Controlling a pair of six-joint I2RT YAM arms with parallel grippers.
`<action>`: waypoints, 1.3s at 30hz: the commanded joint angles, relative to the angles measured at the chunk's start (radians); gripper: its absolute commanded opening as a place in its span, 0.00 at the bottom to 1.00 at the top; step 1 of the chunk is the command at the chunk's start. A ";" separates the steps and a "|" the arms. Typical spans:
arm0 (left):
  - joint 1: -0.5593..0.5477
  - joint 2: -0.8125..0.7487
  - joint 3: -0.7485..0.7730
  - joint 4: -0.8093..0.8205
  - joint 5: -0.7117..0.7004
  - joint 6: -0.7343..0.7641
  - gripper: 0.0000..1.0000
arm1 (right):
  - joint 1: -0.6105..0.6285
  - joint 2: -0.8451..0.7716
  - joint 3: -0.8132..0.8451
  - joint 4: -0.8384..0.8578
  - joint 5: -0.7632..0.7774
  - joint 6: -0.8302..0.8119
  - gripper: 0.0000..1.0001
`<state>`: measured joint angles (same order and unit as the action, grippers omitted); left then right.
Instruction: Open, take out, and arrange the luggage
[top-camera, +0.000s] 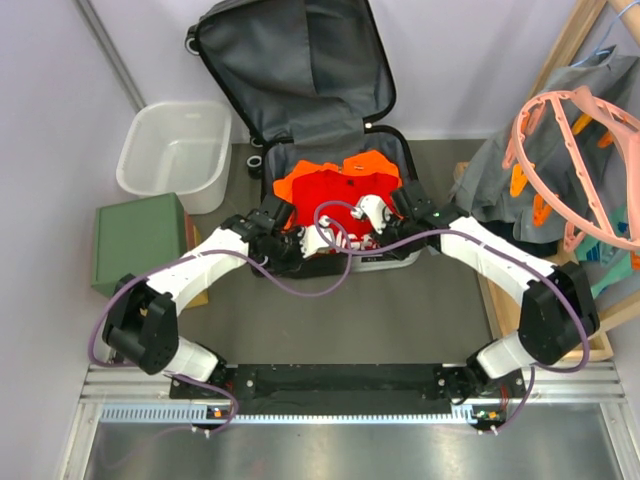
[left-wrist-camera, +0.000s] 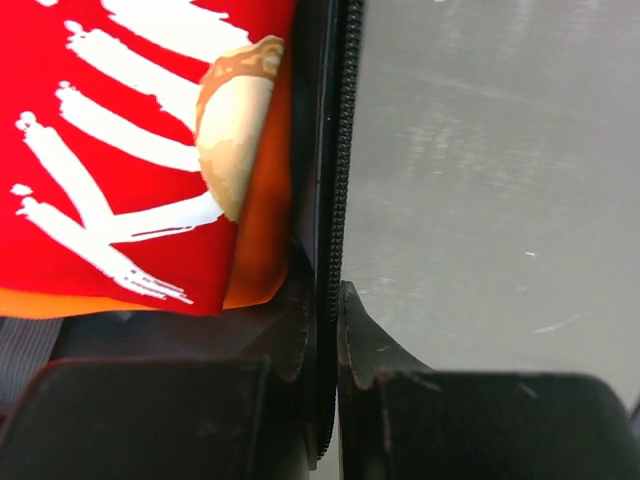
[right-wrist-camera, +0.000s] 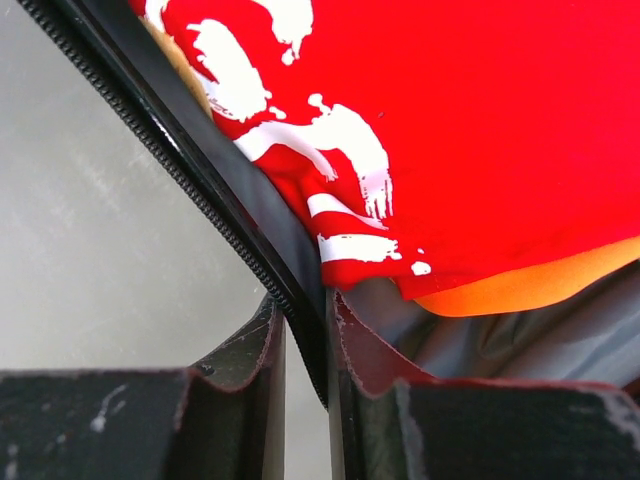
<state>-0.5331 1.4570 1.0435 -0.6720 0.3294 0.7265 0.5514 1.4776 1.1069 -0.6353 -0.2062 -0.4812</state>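
Note:
The luggage (top-camera: 290, 60) lies open, its grey-lined lid leaning on the back wall. Its lower half holds a red printed shirt (top-camera: 335, 195) on top of orange clothing (top-camera: 372, 165). Both grippers are at the near rim. My left gripper (top-camera: 288, 240) (left-wrist-camera: 322, 300) is shut on the black zipper rim (left-wrist-camera: 340, 150), one finger inside beside the red shirt (left-wrist-camera: 130, 130), one outside over the table. My right gripper (top-camera: 385, 225) (right-wrist-camera: 303, 300) pinches the same rim (right-wrist-camera: 180, 170) further right, its inner finger by the grey lining below the red shirt (right-wrist-camera: 480, 130).
A white basket (top-camera: 175, 150) stands at the back left, with a green-topped box (top-camera: 140, 240) in front of it. On the right, pink hangers (top-camera: 570, 150) and grey clothing (top-camera: 500, 180) hang on a wooden rack (top-camera: 570, 40). Purple cables loop over the suitcase's near edge.

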 joint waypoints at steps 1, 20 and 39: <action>0.074 0.083 -0.022 0.392 -0.412 0.025 0.00 | -0.019 0.056 0.013 0.201 0.155 0.164 0.04; 0.130 0.035 0.173 0.097 0.045 -0.018 0.80 | 0.002 0.020 0.048 0.272 0.168 0.219 0.55; 0.389 0.098 0.378 0.412 -0.304 -0.578 0.61 | 0.038 -0.120 0.067 0.289 0.082 0.280 0.99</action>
<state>-0.1791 1.5227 1.3705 -0.5346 0.3340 0.3824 0.5762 1.4559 1.1271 -0.4450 -0.0700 -0.2409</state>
